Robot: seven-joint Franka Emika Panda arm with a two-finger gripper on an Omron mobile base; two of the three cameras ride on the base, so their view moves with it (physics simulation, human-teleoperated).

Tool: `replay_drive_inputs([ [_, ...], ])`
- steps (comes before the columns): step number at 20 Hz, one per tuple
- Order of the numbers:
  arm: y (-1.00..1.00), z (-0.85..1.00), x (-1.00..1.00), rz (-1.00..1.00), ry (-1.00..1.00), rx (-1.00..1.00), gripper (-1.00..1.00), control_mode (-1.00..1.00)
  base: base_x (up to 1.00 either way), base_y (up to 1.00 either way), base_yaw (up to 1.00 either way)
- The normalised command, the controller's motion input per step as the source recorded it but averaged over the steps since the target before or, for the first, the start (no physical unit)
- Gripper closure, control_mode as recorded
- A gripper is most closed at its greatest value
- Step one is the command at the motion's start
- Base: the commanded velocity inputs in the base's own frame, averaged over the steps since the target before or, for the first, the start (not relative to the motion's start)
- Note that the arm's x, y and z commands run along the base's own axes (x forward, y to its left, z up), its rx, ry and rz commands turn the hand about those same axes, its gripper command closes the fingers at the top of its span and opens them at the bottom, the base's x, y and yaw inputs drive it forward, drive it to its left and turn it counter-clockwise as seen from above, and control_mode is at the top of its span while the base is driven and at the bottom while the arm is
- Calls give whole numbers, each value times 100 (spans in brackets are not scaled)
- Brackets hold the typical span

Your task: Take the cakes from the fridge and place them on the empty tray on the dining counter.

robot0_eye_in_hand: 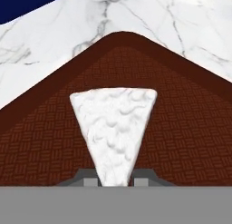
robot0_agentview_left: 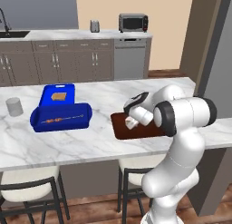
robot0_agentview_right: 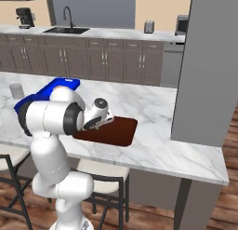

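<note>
The gripper (robot0_eye_in_hand: pixel 116 181) is clamped on the narrow point of a frosted cake slice (robot0_eye_in_hand: pixel 114 128), its two grey fingertips (robot0_eye_in_hand: pixel 89 178) pinching the wedge where it is slimmest, seemingly the only part they could span; the white frosted top faces the hand camera, the coloured layers hidden from it. The slice hangs over the dark brown tray (robot0_eye_in_hand: pixel 190 128) near one rounded corner, though whether it is touching the woven floor or just above it cannot be told. From the base cameras the white arm (robot0_agentview_left: pixel 186 114) bends low across the marble dining counter (robot0_agentview_left: pixel 81 141), wrist angled down so the cake (robot0_agentview_left: pixel 131 123) can be set flat inside the rim. A blue dish (robot0_agentview_left: pixel 61 116) with a blue cutting board lying behind sits well apart to the side, beside a small grey cup (robot0_agentview_left: pixel 14 106). Release looks to be the next step, with one slice on the tray side and no second cake visible there
</note>
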Motion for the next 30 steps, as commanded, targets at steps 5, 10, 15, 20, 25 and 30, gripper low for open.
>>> replay_drive_inputs([
  [5, 0, -24, 10, 0, 2, 0, 100, -100, 0, 0, 0],
  [10, 0, -22, 12, 0, 1, 0, 100, -100, 0, 0, 0],
  [15, 0, -22, 14, 0, 2, 0, 100, -100, 0, 0, 0],
  [20, 0, -11, 6, 0, 3, 0, -100, -100, 0, 0, 0],
  [25, 0, 0, 0, 0, 0, 0, -100, -100, 0, 0, 0],
  [30, -6, 16, -12, 0, 0, 0, -100, -100, 0, 0, 0],
])
